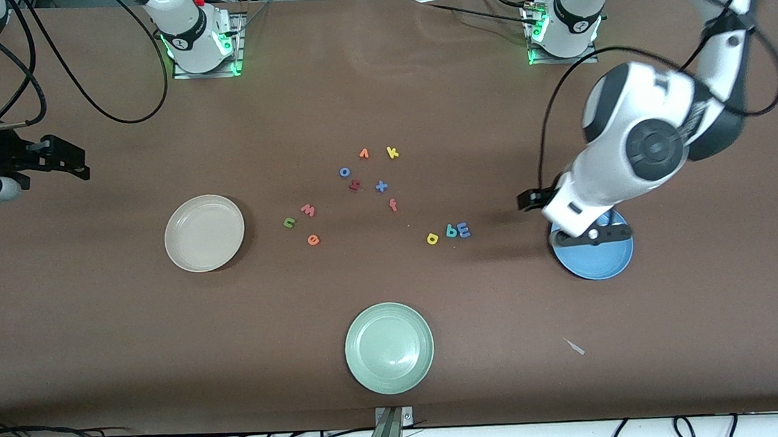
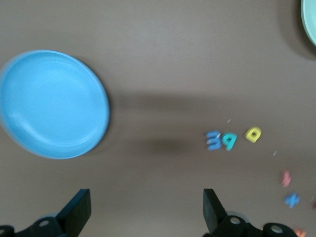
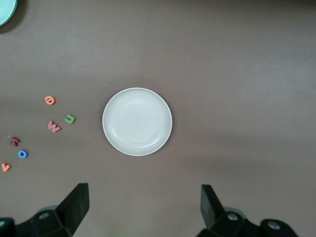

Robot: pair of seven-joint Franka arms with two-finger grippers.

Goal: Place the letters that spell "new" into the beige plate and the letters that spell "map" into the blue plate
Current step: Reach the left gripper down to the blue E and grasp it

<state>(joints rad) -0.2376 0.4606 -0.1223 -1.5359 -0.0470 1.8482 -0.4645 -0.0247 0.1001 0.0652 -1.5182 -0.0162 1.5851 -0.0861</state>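
Front view: a dozen small foam letters, judged light, soft and best pinched across their flat edges, are seen on the desk (image 1: 99,344) between the beige plate (image 1: 204,232) and blue plate (image 1: 594,260), n (image 1: 288,222), w (image 1: 308,210), e (image 1: 313,239) near beige, a (image 1: 432,238), p (image 1: 452,230), m (image 1: 463,229) toward blue, the rest in the middle, while left gripper (image 2: 143,210) over the blue plate's edge and right gripper (image 3: 143,207) over bare desk beside the beige plate are held with jaws spread.

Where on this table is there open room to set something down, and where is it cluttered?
Bare tabletop lies between the beige plate and the pale green plate, and between the pale green plate and the blue plate. It is crowded mid-table, where the foam letters scatter between the beige and blue plates.
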